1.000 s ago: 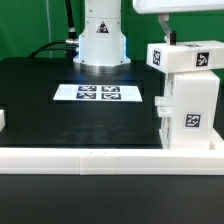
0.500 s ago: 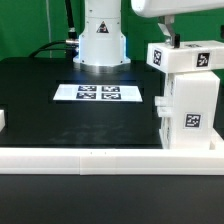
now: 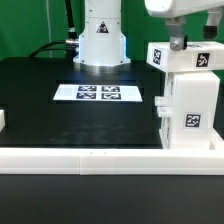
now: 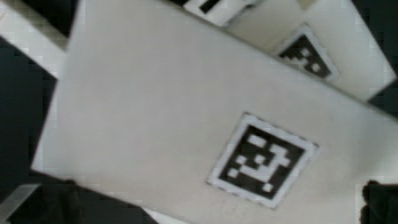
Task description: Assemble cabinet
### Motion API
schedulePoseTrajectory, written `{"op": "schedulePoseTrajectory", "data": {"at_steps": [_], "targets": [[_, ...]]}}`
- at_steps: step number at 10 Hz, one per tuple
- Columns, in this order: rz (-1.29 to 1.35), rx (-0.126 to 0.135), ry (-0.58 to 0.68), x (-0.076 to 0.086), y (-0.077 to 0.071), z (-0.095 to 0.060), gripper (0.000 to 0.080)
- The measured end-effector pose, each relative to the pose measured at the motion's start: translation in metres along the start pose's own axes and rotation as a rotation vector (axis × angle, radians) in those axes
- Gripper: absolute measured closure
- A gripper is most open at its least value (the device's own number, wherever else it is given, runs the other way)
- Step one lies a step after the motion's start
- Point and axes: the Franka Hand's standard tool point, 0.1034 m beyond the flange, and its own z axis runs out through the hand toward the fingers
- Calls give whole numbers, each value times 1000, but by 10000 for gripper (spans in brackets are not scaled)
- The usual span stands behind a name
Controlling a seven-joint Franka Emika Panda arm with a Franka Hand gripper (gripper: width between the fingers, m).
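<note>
- Black tabletop fills the scene, and nearest the camera a long low white rail runs across its front edge from the exterior view's left to its right
- Just behind that rail, at the exterior view's right, stands the cabinet, its foot close against the rail
- Its long axis is upright: a tall white lower block carries a smaller white block on top, so the whole piece stands taller than it is wide
- It looks like plain white plastic with flat faces and square edges; black-and-white marker tags show on the lower block's front, on its left side, and on two faces of the upper block
- In the wrist view the cabinet fills the picture as a broad white face seen tilted, with one tag close up and another tag further off
- Above the cabinet's top block hangs the gripper; its fingers are parted, but whether they touch the block cannot be told
- Further back, in the middle of the table, lies the marker board, flat, well apart from the cabinet
- Behind it rises the arm's white base, with green backdrop beyond
</note>
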Motion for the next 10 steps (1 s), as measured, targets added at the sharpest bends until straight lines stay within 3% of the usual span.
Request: {"op": "schedulePoseTrajectory", "data": {"at_steps": [2,5,8,10], "targets": [[-242,-14,-28,0,-1,1,2],[-716,-12,-103,3,-9,2,2],[-885,-7,-130,-4,-6,6,2],[-852,-3,-131,-9,-5,9,2]]}}
